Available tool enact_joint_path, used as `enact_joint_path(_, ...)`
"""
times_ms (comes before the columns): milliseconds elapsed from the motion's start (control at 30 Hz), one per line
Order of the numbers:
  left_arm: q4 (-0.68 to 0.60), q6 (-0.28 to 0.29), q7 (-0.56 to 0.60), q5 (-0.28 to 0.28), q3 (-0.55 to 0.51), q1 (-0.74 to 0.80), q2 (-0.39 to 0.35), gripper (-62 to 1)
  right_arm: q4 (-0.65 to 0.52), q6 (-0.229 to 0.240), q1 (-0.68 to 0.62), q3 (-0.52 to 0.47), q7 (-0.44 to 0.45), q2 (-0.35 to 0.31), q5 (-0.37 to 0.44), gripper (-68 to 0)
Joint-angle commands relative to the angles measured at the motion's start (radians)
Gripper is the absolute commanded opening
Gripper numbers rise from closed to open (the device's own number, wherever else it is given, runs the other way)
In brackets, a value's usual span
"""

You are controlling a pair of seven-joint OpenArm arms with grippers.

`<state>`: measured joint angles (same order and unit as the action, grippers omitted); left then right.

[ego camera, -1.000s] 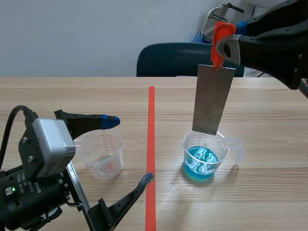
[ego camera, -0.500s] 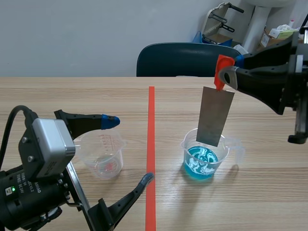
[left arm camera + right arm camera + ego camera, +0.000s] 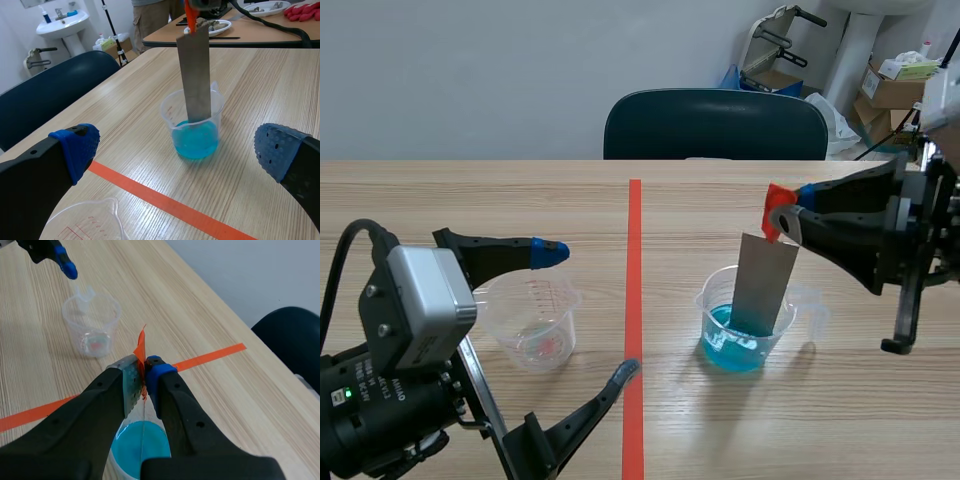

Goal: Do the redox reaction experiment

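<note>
A grey metal plate (image 3: 766, 282) with an orange tab (image 3: 776, 204) on its upper end stands slightly tilted, its lower end in the blue liquid of a clear beaker (image 3: 746, 322) right of the tape line. My right gripper (image 3: 778, 222) is shut on the tab; in the right wrist view the tab (image 3: 141, 351) is pinched between the pads and the blue liquid (image 3: 142, 445) lies straight below. My left gripper (image 3: 586, 314) stands open at the near left, beside a second clear beaker (image 3: 534, 320) with only a reddish trace at its bottom. The left wrist view has the plate (image 3: 196, 80) and blue beaker (image 3: 195, 131) ahead.
A dark blue chair (image 3: 716, 124) stands behind the table's far edge. An orange-red tape line (image 3: 634, 300) runs down the table's middle between the two beakers. Boxes and clutter (image 3: 895, 80) are at the back right.
My right gripper has come down, lowering the plate from above the beaker until its lower end sits in the blue liquid. The left arm has not moved.
</note>
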<state>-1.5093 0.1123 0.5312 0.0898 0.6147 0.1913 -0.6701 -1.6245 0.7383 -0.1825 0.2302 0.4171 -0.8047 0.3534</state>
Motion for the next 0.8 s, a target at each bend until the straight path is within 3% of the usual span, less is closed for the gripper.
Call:
enact_joint_path(0, -0.014, 0.002, 0.01, 0.01, -0.002, 0.008, 0.008, 1.4, 0.011, 0.007, 0.036, 0.013, 0.037, 0.002, -0.003, -66.9)
enact_joint_path(433, -0.014, 0.002, -0.002, 0.01, -0.002, 0.008, 0.008, 1.4, 0.164, 0.007, 0.092, 0.097, 0.189, 0.064, -0.191, -66.9)
enact_joint_path(767, -0.014, 0.002, -0.002, 0.01, -0.002, 0.008, 0.008, 1.4, 0.179, 0.007, 0.092, 0.098, 0.204, 0.068, -0.201, -66.9)
